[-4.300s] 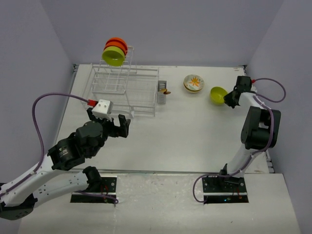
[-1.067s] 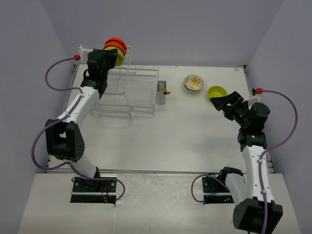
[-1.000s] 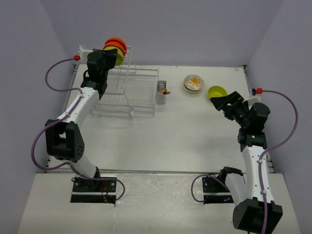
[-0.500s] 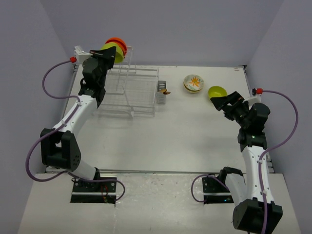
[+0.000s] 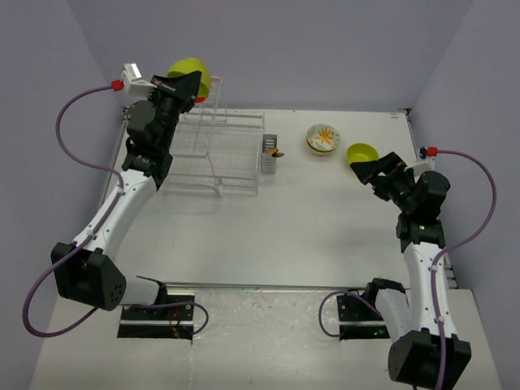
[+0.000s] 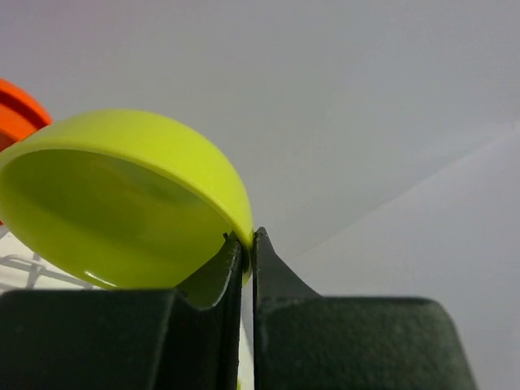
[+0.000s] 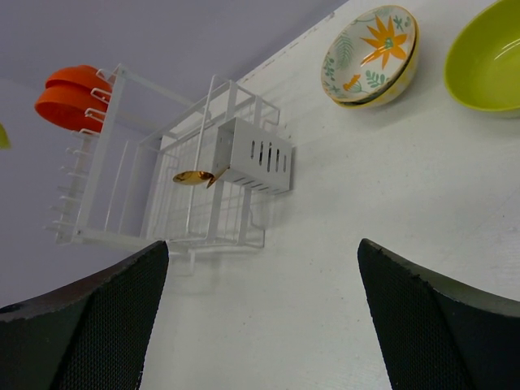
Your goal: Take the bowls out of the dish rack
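My left gripper point(image 5: 192, 84) is shut on the rim of a lime-green bowl point(image 5: 188, 73), held up above the tall tower of the white dish rack point(image 5: 203, 190). The left wrist view shows one finger inside that bowl point(image 6: 122, 203), one outside, and my left gripper point(image 6: 248, 236) pinching its edge. Two orange-red bowls point(image 7: 69, 97) stand in the tower's slots; one's edge point(image 6: 16, 114) shows beside the held bowl. A cream flower-patterned bowl point(image 5: 322, 139) and another lime-green bowl point(image 5: 362, 153) sit on the table at the back right. My right gripper point(image 5: 370, 171) hovers open near them, holding nothing.
A small grey cutlery caddy point(image 5: 270, 154) hangs on the rack's right end with a gold spoon point(image 7: 193, 177) in it. The rack's low tray point(image 7: 162, 237) has nothing in it. Purple walls close in the table at the back and both sides.
The left arm has risen and lifted the lime-green bowl up out of the tower's slots, away from the orange-red bowls. The right arm has risen and opened its gripper.
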